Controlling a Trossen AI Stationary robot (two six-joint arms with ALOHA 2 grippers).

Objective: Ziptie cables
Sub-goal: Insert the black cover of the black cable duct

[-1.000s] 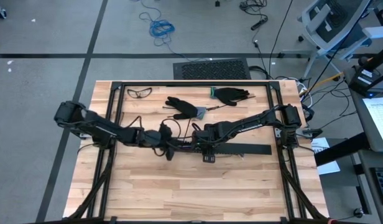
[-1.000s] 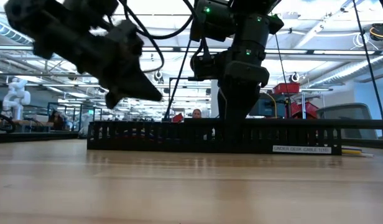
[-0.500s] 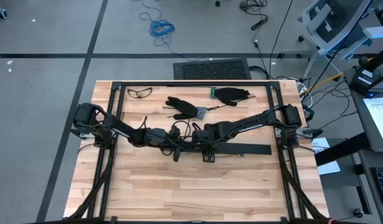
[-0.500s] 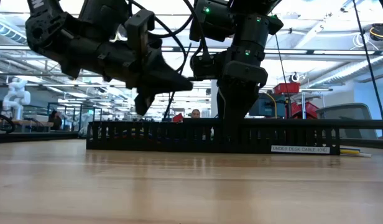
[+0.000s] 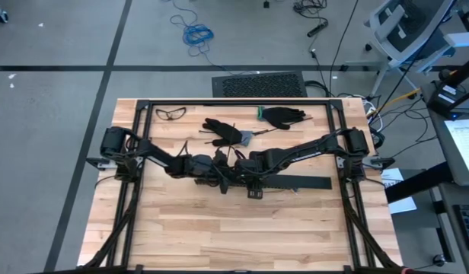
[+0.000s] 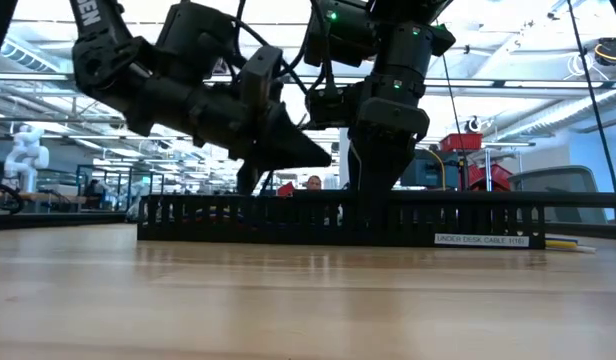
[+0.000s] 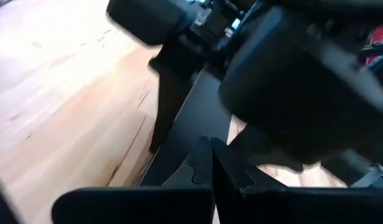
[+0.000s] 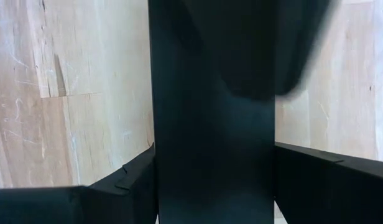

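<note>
Black slotted strip [image 5: 295,183] runs left-right at frame centre; right gripper [image 5: 253,185] straddles it, jaws spread; left gripper [image 5: 233,181], jaws pressed together, points rightward over its middle.

Robotics lab: white humanoid robot [image 6: 26,150], ceiling light rows, workbenches

Two matte black jointed robot arms, draped with loose black cables; a small green light glows on one.

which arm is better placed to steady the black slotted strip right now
Right. The right tool already straddles the black slotted strip, fingers either side; the left tool is shut beside it.
</note>
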